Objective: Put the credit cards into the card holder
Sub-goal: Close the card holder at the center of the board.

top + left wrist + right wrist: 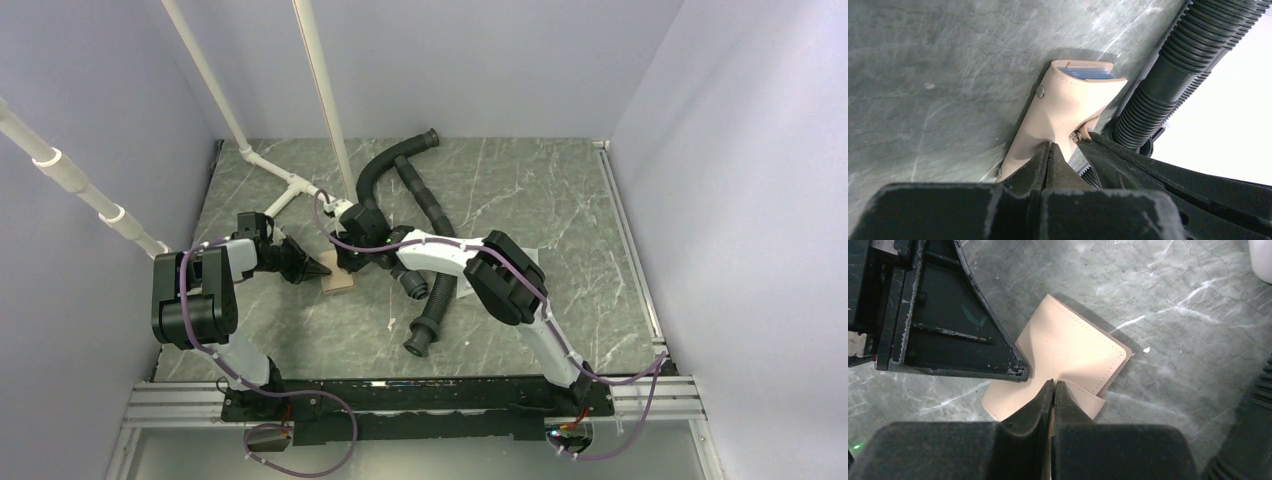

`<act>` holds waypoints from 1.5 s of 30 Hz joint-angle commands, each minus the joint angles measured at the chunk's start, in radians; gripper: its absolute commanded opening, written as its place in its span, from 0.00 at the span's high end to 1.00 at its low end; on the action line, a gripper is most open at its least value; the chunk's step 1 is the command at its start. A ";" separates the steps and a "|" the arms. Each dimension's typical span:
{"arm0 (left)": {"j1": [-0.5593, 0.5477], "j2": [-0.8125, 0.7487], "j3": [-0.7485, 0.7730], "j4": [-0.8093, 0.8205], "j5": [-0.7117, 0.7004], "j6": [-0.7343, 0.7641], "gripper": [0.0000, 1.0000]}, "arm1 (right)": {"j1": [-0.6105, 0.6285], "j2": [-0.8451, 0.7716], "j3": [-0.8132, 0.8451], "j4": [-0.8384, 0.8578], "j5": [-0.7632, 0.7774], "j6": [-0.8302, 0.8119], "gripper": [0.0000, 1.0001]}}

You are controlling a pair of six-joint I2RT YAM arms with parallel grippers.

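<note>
**Two hands meet at a tan card holder**

On the left, the left hand (322, 268) is closed, its tips against the card holder (1068, 347), which lies on the grey marbled surface (560, 200). Blue credit cards (1087, 74) show edge-on in the holder's end farthest from that hand. Just beside it, the right hand (1053, 389) pinches the holder's edge. Black ribbed hoses (430, 300) lie to the right of both hands.

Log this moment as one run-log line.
card holder: lying on table | left gripper: shut, tips against it | right gripper: shut on its tab edge | credit cards: blue edges inside holder's end
</note>
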 commanded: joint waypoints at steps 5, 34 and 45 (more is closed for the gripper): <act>0.000 0.011 -0.010 -0.008 -0.036 0.024 1.00 | 0.023 0.094 -0.032 -0.120 -0.080 0.013 1.00; 0.009 -0.039 -0.022 -0.009 -0.017 0.014 1.00 | 0.015 0.045 -0.494 0.323 -0.017 0.219 1.00; 0.016 -0.046 0.032 -0.060 -0.003 0.056 1.00 | 0.033 0.049 -0.508 0.292 0.080 0.203 1.00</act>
